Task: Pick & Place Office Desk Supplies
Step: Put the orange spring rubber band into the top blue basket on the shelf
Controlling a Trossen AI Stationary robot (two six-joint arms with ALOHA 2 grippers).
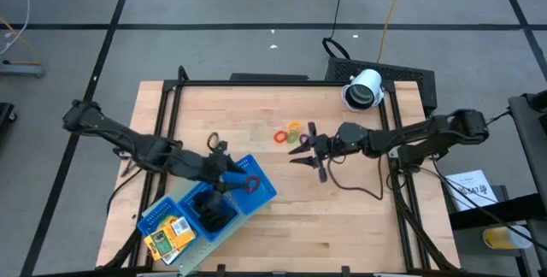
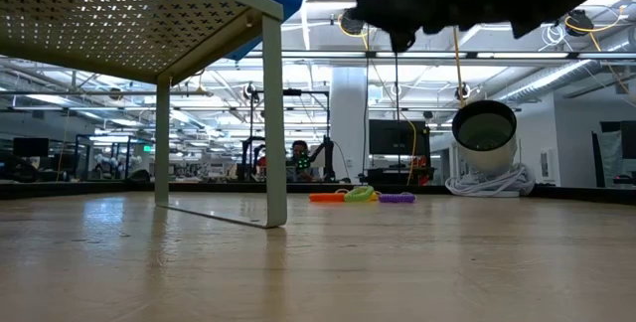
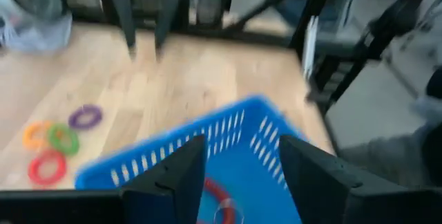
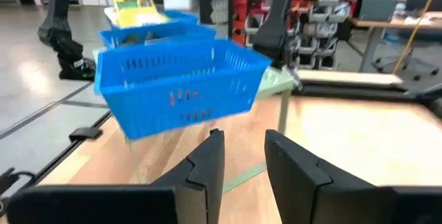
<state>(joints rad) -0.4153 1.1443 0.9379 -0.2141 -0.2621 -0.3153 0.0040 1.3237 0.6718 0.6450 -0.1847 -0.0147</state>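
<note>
Packs (image 1: 167, 236): two yellow ones, in the end compartment of the blue tray (image 1: 267, 193), at the bench's (image 1: 359, 221) near left corner.
Black clips (image 1: 212, 212): in the tray's middle compartment.
Left claw (image 3: 242, 175): over the tray's far compartment, fingers spread, pinching nothing.
Red ring (image 1: 251, 183): lies in that far compartment, right under the left claw; the left wrist view shows it between the fingers, below them.
Tray stand (image 2: 274, 113): the tray sits raised on a perforated shelf with thin legs, seen from the low view.
Right claw (image 1: 297, 150): hovers above the bench's middle, right of the tray, pointing toward it; fingers a little apart with nothing between them.
Loose rings: red (image 1: 280, 136), orange (image 1: 295, 126), green (image 1: 293, 134) and purple (image 1: 302, 138), clustered on the bench just beyond the right claw.
White cylinder (image 1: 364, 89): at the bench's far right, well apart from the rings.
</note>
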